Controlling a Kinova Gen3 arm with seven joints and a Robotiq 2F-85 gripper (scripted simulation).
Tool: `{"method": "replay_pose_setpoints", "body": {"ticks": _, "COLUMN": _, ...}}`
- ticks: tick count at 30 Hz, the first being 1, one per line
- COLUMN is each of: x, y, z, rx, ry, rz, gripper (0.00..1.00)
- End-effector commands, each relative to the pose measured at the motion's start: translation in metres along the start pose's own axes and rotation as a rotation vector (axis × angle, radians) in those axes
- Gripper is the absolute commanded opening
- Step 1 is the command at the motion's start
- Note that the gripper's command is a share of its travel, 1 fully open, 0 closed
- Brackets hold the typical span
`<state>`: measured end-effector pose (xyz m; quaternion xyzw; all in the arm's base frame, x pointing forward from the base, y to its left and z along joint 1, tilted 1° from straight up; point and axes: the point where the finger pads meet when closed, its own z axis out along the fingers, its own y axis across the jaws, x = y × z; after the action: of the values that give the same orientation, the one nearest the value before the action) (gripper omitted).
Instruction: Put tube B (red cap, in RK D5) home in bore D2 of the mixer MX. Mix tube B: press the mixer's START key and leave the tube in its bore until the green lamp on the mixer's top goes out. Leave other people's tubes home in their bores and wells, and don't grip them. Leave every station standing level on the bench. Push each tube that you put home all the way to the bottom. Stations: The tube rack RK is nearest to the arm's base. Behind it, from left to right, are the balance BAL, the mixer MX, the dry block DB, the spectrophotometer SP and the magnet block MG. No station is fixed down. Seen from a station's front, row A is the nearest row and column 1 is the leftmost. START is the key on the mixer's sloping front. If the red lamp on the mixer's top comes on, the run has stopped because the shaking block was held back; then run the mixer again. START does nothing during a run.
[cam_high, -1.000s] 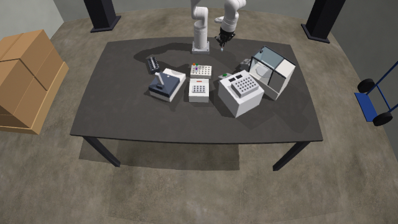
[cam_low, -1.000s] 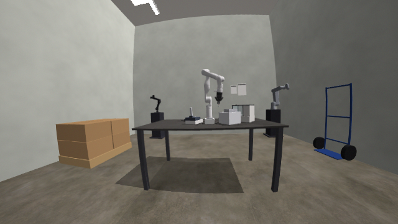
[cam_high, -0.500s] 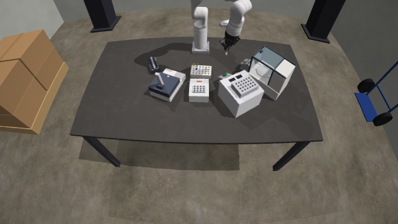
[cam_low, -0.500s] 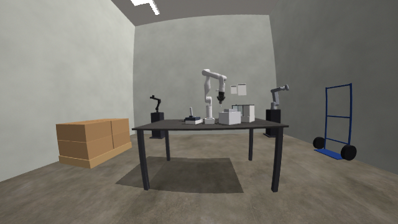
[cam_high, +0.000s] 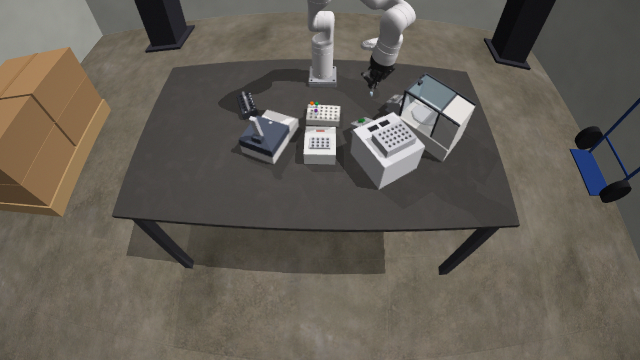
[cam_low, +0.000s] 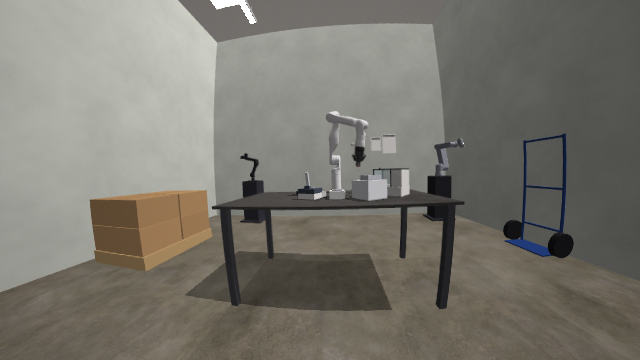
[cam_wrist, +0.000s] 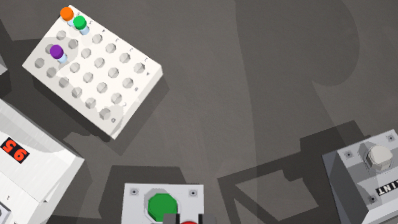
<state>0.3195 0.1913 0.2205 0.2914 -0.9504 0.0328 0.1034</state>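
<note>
My gripper (cam_high: 373, 85) (cam_low: 358, 162) (cam_wrist: 189, 220) is shut on tube B (cam_high: 372, 92), whose red cap (cam_wrist: 189, 222) just shows between the fingers at the bottom edge of the wrist view. It hangs high over the bench, above the front of the mixer MX (cam_high: 387, 150) (cam_wrist: 132, 197). The mixer's green START key (cam_wrist: 160, 205) (cam_high: 361, 120) lies right below the fingers. The mixer's grey block of bores (cam_high: 394, 137) looks empty. The white rack RK (cam_high: 330, 120) (cam_wrist: 142, 97) stands to the side, apart from the gripper.
Rack RK holds tubes with orange (cam_wrist: 66, 13), green (cam_wrist: 79, 22) and purple (cam_wrist: 56, 50) caps. The dry block DB (cam_high: 320, 155) (cam_wrist: 45, 170) shows "95". The glass-walled balance BAL (cam_high: 457, 112) (cam_wrist: 360, 185) stands beside the mixer. The spectrophotometer (cam_high: 267, 137) and the magnet block (cam_high: 246, 104) stand farther off.
</note>
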Motion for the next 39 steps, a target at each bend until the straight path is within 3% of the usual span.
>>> {"method": "replay_pose_setpoints", "body": {"ticks": 1, "x": -0.013, "y": 0.000, "z": -0.003, "rx": 0.000, "ry": -0.001, "rz": 0.000, "gripper": 0.10}}
{"method": "replay_pose_setpoints", "body": {"ticks": 39, "x": -0.123, "y": 0.003, "z": -0.027, "rx": 0.000, "ry": -0.001, "rz": 0.000, "gripper": 0.10}}
